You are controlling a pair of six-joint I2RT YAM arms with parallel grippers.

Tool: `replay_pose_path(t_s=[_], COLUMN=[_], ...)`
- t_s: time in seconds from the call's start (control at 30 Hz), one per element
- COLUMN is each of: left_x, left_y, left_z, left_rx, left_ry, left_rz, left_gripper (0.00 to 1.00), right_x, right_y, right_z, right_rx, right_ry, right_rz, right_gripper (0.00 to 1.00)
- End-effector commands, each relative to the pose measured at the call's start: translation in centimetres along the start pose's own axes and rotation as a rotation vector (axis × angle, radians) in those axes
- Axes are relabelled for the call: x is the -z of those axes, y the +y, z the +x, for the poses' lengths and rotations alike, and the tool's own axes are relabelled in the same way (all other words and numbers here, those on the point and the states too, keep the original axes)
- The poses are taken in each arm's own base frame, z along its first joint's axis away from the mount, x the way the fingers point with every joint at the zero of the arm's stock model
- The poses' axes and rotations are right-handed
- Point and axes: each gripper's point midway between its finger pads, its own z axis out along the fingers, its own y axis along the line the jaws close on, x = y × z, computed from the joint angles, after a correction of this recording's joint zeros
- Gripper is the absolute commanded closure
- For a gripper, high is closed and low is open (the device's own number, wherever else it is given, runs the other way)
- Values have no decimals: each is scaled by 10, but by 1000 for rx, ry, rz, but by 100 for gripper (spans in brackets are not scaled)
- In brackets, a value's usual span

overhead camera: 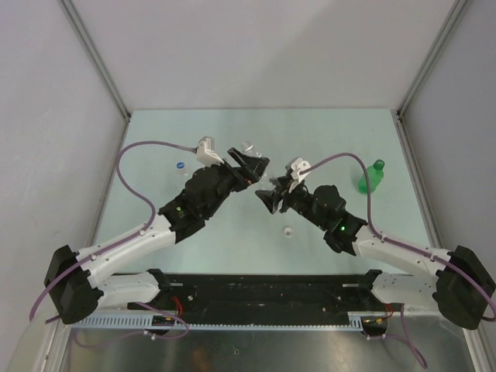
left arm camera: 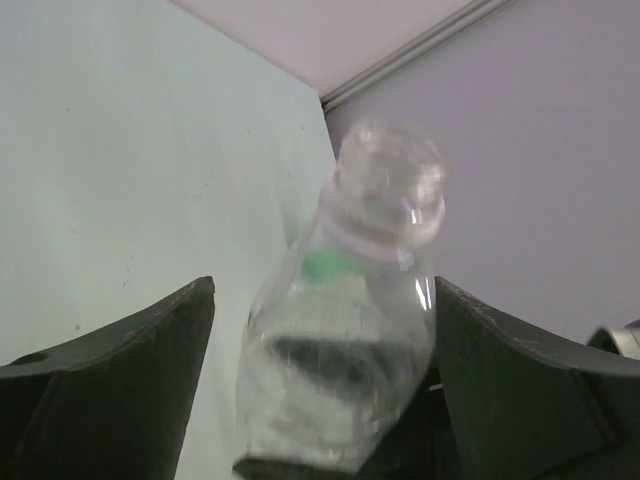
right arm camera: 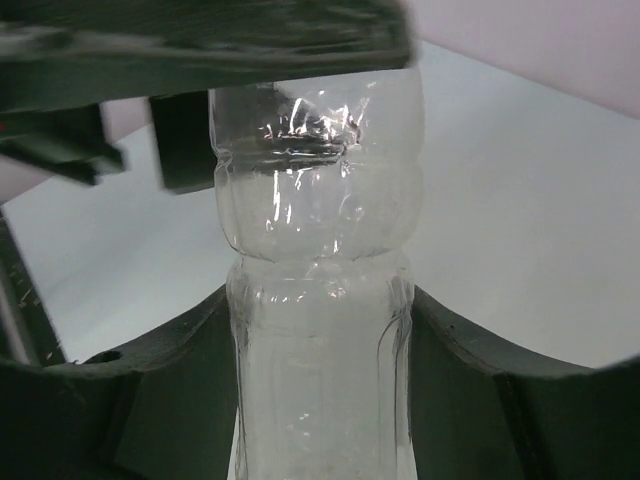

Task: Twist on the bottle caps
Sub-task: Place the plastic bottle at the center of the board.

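Observation:
A clear ribbed bottle (overhead camera: 248,146) is held in the air between both grippers. My right gripper (overhead camera: 273,192) is shut on its body, with both fingers pressed against the ribbed sides in the right wrist view (right arm camera: 320,295). My left gripper (overhead camera: 252,164) is around the bottle's upper part (left arm camera: 345,330). There the right finger touches it and a gap shows at the left finger (left arm camera: 190,330). The neck (left arm camera: 385,190) is blurred, so I cannot tell if a cap is on it. A white cap (overhead camera: 287,231) lies on the table near the right arm.
A green bottle (overhead camera: 370,180) with a green cap on stands at the right side. A second clear bottle with a blue mark (overhead camera: 180,167) stands left of the left arm. Grey walls close in the table on three sides.

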Motion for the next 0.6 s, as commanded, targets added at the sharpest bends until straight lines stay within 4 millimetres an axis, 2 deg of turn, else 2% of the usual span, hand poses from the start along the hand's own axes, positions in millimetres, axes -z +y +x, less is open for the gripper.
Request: replay_pose_path(t_s=[0.0, 0.13, 0.2, 0.27, 0.3, 0.4, 0.47, 0.57], left_x=[-2, 1, 2, 4, 5, 7, 6, -2], left_y=[-25, -30, -31, -35, -36, -36, -33, -23], left_z=[-20, -21, -19, -18, -17, -22, -27, -41], left_rx=[-18, -33, -41, -58, -71, -118, -192, -345], left_ry=[-57, -57, -48, -36, -33, -48, -76, -138], left_rz=[70, 95, 109, 128, 136, 139, 125, 64], left_gripper=[15, 31, 42, 55, 60, 65, 66, 66], right_x=[11, 19, 22, 22, 23, 24, 27, 34], right_y=[32, 39, 41, 39, 37, 28, 23, 5], right_z=[-31, -36, -38, -36, -35, -33, -26, -4], right_rx=[83, 88, 89, 88, 87, 56, 48, 38], right_ry=[-118, -148, -150, -143, -138, -119, -87, 11], right_rz=[-147, -188, -198, -189, -175, -121, -92, 4], right_gripper=[43, 43, 41, 34, 27, 7, 2, 1])
